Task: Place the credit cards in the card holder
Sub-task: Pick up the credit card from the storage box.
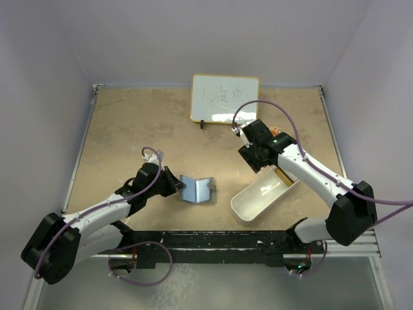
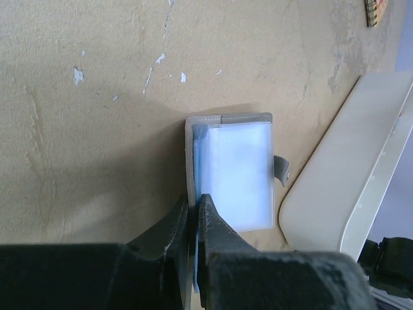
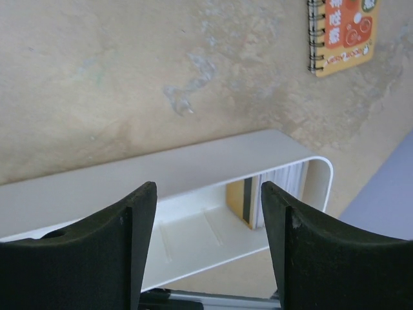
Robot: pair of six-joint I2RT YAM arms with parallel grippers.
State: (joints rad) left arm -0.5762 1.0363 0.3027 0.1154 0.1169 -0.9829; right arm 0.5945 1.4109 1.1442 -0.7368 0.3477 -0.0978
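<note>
Left wrist view gives us the close detail. The left gripper (image 2: 195, 216) has its dark fingers pinched together on the upright flap of the card holder (image 2: 245, 118), a soft grey stitched wallet lying open on the mottled tan table (image 2: 97, 129). The light blue plastic sleeves, smooth and glossy, lie inside it. A blue sliver shows between the fingers, and we cannot tell whether it is card or lining. The right wrist view adds the orange-gold card (image 3: 240, 203), standing on edge at one end of the hard, round-cornered white tray (image 3: 193, 161). Above it, the right gripper (image 3: 208, 190) has its fingers apart, holding nothing. An orange spiral notebook (image 3: 342, 32) lies beyond. Only the top external view shows the whiteboard (image 1: 224, 98).
</note>
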